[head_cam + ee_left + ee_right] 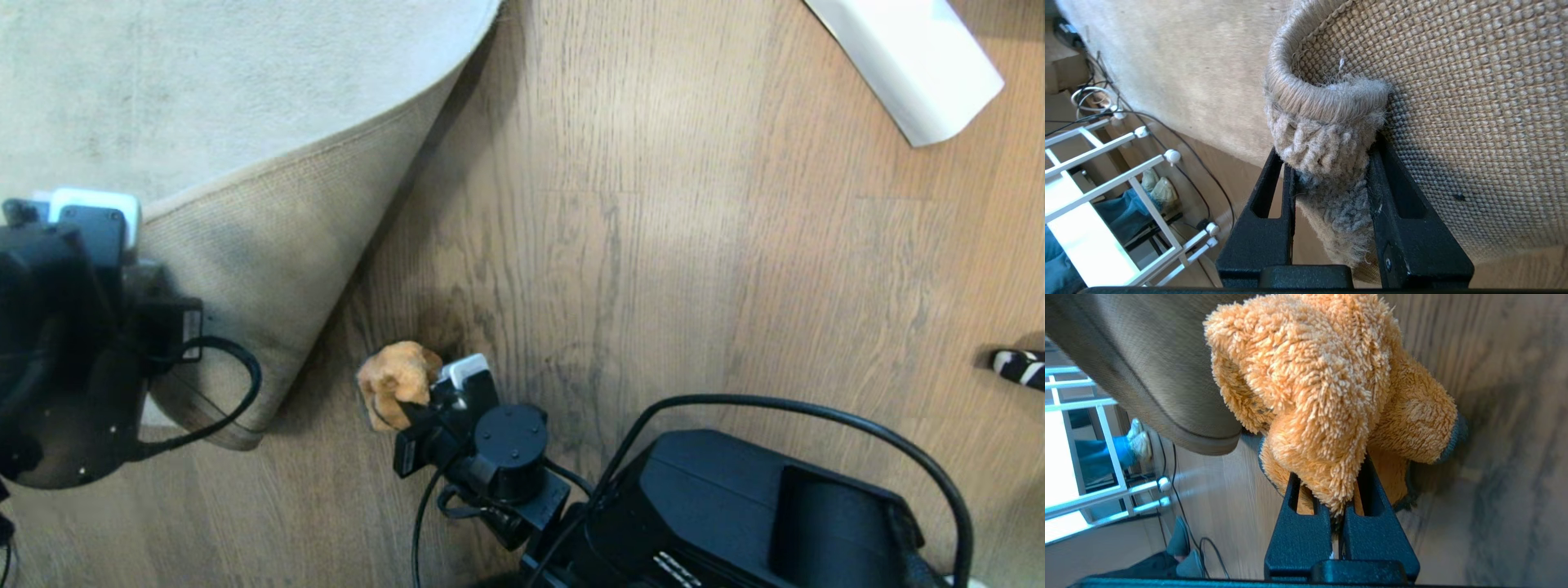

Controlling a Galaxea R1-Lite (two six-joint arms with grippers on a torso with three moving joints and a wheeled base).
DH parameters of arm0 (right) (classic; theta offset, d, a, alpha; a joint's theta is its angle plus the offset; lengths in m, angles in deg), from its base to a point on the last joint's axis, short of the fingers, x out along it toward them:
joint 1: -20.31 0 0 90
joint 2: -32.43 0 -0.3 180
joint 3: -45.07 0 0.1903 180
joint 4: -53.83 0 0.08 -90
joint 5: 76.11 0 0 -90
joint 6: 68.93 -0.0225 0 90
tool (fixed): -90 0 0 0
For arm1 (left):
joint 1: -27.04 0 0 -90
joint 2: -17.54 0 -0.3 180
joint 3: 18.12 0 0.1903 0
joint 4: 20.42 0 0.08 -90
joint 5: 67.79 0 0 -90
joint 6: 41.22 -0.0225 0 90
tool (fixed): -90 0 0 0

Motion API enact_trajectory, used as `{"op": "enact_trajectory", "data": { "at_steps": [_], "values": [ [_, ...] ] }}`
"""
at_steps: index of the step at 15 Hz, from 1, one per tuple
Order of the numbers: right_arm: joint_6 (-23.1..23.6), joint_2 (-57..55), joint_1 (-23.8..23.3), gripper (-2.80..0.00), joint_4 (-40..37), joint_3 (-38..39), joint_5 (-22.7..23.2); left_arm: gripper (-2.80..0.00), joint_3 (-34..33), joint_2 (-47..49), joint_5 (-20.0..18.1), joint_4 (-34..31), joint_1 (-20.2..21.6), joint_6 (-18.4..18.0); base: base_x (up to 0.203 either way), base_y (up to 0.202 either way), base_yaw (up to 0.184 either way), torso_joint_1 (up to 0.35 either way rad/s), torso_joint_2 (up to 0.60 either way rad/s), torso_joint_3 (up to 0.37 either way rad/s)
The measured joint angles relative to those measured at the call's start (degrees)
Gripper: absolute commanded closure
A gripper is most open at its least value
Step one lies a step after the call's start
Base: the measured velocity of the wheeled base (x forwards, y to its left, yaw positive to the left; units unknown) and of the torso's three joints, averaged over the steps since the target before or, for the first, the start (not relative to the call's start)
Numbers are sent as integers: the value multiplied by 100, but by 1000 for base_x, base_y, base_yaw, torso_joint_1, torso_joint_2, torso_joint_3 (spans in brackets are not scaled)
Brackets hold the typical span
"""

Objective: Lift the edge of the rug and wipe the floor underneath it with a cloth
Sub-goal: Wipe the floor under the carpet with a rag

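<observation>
White paper roll [906, 61] lies far off on the floor [653, 245]. Left end effector [1331, 179] clenched on the rug edge [1327, 122], folded back, backing up. Right end effector [1341, 498] low, pinching the cloth [396, 384] beside the fold.

rug edge [1327, 122]: short fuzzy pile on top, coarse woven tan backing. floor [694, 245]: matt wood-grain planks. cloth [1331, 388]: shaggy orange microfibre, dark trim. gripper fingers [1404, 228]: black, grainy matt plastic.
</observation>
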Motion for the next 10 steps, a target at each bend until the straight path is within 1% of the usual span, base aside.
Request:
{"op": "enact_trajectory", "data": {
  "at_steps": [4, 10],
  "values": [
    [0, -168, 2, 0, 22, -172, -6, 0, 171, -160, 11, -2, 188, -10, 0, 0, 0, 0, 0, 0],
    [41, -445, -81, 0, 6, -307, -14, 0, 329, -259, 20, 0, 260, -22, 0, 0, 0, 0, 0, 0]
  ]
}}
